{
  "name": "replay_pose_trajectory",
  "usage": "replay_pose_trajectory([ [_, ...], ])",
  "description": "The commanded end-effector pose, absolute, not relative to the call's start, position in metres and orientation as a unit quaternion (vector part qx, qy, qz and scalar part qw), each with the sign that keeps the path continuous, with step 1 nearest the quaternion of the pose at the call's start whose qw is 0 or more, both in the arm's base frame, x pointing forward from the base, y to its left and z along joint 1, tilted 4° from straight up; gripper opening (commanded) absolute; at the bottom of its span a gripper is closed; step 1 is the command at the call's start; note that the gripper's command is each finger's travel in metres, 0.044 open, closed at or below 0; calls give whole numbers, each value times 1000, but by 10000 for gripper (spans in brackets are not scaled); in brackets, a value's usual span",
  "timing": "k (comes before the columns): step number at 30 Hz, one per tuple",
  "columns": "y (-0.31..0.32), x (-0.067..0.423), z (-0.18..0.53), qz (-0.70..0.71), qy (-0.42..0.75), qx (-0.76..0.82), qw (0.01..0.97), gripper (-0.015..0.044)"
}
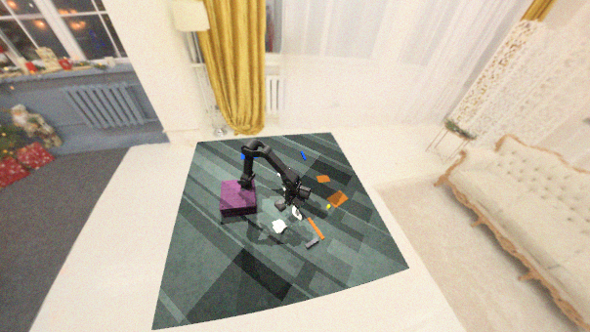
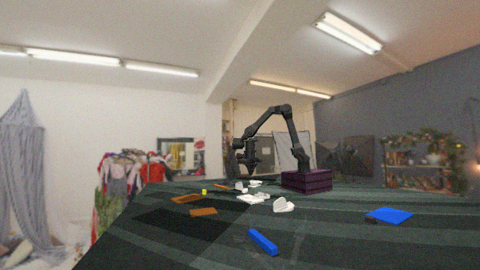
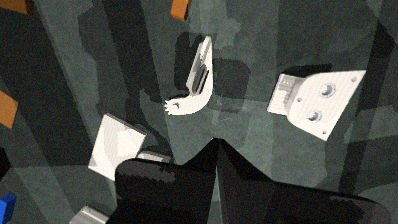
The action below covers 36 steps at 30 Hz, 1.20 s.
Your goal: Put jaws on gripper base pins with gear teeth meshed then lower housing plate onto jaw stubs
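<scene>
My gripper point(image 2: 250, 174) point(image 3: 217, 143) points down with its fingers together and nothing between them, above the table among the white parts. A white jaw point(image 3: 192, 104) point(image 2: 240, 187) with gear teeth lies ahead of the fingertips in the wrist view. A white plate-like part point(image 3: 312, 100) point(image 1: 278, 226) with two round features and a ribbed block lies to its right. A flat white part point(image 3: 112, 145) point(image 2: 250, 199) lies at lower left, partly hidden by a finger. Another white jaw point(image 2: 282, 206) lies apart from it. I cannot tell which plate is the base and which the housing.
A purple block point(image 1: 237, 195) point(image 2: 306, 180) carries the arm. Orange plates point(image 1: 337, 198) point(image 2: 203, 211), an orange bar point(image 1: 316, 228) point(image 3: 180, 9), a yellow piece point(image 1: 328, 206) point(image 2: 204, 191), a grey bar point(image 1: 312, 243), a blue bar point(image 2: 262, 241) and a blue plate point(image 2: 389, 215) lie around.
</scene>
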State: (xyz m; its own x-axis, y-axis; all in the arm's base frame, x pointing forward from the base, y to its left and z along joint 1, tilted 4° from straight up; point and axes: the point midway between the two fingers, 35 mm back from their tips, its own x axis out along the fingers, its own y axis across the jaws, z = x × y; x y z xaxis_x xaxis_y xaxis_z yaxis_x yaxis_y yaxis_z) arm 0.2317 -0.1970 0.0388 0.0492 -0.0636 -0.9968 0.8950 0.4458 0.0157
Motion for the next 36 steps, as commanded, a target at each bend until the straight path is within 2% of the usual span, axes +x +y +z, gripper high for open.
replay_pose_trajectory([
  [1, -197, 232, 39, -382, 574, 362, 627, 0],
  [6, -197, 232, 39, -382, 574, 362, 627, 0],
  [23, -197, 232, 39, -382, 574, 362, 627, 440],
  [36, -197, 232, 39, -382, 574, 362, 627, 440],
])
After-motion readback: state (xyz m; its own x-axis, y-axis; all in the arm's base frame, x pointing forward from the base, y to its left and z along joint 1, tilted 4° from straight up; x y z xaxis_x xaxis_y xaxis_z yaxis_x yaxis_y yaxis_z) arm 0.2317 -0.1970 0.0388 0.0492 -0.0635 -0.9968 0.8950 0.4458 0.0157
